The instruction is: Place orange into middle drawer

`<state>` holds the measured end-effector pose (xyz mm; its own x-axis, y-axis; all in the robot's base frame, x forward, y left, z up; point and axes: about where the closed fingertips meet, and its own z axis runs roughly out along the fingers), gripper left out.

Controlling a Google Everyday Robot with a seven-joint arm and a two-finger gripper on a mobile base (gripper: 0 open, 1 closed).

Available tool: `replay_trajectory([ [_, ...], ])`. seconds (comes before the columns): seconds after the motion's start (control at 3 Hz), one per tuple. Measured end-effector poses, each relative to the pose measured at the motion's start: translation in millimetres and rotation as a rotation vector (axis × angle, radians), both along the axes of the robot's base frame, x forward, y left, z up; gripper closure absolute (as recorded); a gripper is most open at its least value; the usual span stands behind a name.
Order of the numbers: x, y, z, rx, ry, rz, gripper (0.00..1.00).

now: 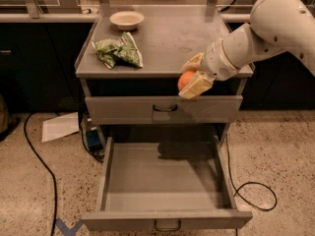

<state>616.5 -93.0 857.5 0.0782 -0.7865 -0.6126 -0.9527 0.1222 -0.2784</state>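
Your hand (pixel 191 77) grips the orange (pixel 184 79) just past the front edge of the tabletop (pixel 167 38), and the open middle drawer (pixel 162 181) lies well below, slightly forward, so you mostly go down

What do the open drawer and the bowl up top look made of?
Middle drawer: likely painted sheet metal, matte grey, thin folded walls. Bowl: smooth pale beige, maybe ceramic or plastic; the look leaves that open. The claw, at the front edge of the cabinet, grips the orange.
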Motion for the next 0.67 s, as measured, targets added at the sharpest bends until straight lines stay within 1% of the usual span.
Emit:
replay_trajectory([
  [0.33,-5,7,-14,0.013,0.023,-0.037,1.0],
  [0.67,-28,23,-38,0.043,0.085,-0.088,1.0],
])
